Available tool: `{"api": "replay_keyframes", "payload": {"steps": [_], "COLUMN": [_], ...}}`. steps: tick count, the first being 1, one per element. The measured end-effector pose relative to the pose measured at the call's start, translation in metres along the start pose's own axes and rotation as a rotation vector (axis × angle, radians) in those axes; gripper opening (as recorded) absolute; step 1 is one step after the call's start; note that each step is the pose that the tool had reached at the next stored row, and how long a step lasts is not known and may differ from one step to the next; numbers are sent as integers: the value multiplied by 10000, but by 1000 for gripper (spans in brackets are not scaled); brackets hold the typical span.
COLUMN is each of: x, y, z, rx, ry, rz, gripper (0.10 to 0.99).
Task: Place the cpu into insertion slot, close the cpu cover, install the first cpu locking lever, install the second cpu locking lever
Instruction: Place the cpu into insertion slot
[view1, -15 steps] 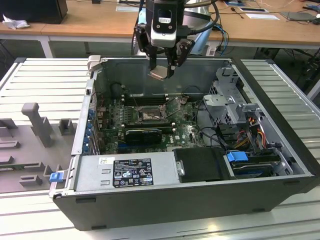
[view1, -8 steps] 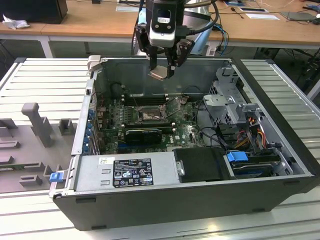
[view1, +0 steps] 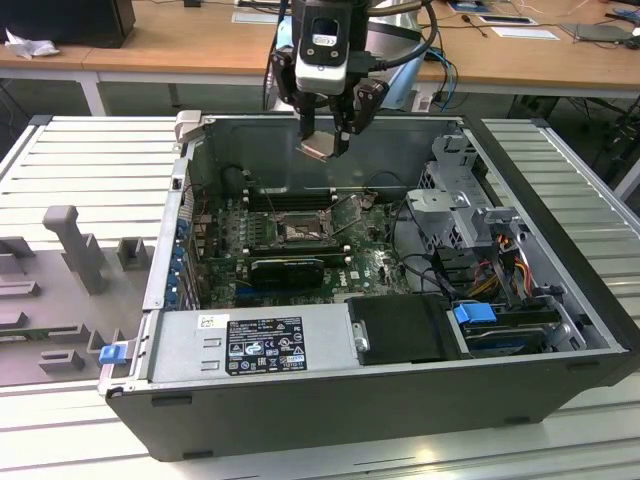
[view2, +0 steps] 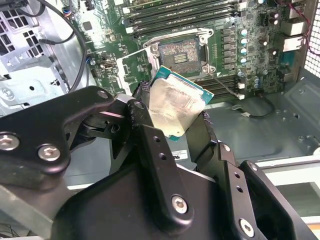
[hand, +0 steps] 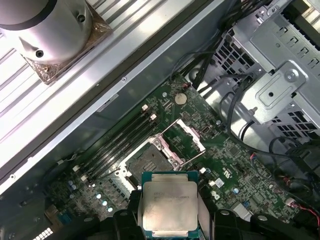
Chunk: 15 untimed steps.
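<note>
Within the open computer case, the cpu is clamped in the gripper, upper centre of the exterior view, clear of the empty insertion slot, all 4 steps pending.

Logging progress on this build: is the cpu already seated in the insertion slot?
No, the cpu is held between the jaws, away from the board, and the insertion slot lies empty.
</note>
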<state>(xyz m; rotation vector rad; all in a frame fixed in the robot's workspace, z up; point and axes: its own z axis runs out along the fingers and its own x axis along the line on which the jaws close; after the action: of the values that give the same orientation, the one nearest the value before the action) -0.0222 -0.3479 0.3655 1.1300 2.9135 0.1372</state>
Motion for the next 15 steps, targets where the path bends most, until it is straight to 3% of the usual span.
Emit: {"api": "replay_keyframes", "payload": {"steps": [15], "x": [0], "y": [0], "z": [0], "rx": [-14], "ry": [-65], "rz": [747], "gripper": [529]}}
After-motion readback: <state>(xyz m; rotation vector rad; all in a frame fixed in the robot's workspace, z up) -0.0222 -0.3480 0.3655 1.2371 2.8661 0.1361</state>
